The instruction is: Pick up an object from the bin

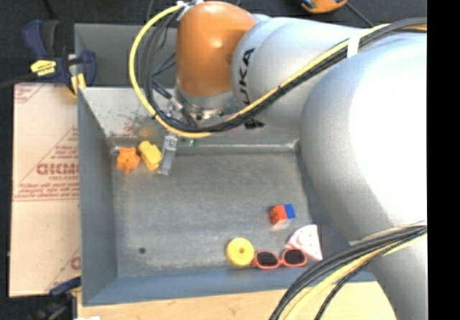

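My gripper (166,160) hangs low over the bin's far left corner; one grey finger shows below the wrist. Just left of that finger lies a small yellow block (150,155), touching or nearly touching it. An orange block (127,160) sits a little further left, close to the bin's left wall. The yellow block is not between the fingers.
Near the front wall lie a yellow round disc (240,252), red-framed toy sunglasses (279,259), a white and pink wedge (306,241) and a small orange and blue block (282,214). The arm covers the bin's right side and far wall.
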Available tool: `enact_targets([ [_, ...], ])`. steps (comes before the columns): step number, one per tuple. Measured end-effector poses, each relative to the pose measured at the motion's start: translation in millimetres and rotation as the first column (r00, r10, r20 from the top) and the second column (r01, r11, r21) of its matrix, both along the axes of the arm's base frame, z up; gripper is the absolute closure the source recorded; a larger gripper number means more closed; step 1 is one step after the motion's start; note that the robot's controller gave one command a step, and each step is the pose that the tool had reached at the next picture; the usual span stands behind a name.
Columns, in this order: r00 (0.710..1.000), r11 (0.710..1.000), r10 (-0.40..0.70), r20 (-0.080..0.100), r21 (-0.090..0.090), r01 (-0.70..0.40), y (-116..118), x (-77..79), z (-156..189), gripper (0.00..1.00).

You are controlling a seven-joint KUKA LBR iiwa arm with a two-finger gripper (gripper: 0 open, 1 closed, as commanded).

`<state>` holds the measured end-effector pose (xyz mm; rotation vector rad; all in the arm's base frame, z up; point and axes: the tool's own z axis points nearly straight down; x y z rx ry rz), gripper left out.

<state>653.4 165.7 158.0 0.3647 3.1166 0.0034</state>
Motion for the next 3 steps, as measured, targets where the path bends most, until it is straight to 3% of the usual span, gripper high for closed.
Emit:
enact_targets([
  [1, 1.0, 1.0, 0.001, 0.004, 0.0, -0.001, 62.6, -2.8, -82.8, 0.0],
  [2, 1.0, 1.0, -0.011, 0.0, 0.0, 0.011, 69.6, 0.0, -86.8, 1.0],
  [3, 1.0, 1.0, -0.011, 0.0, 0.0, 0.011, 69.6, 0.0, -86.8, 1.0],
])
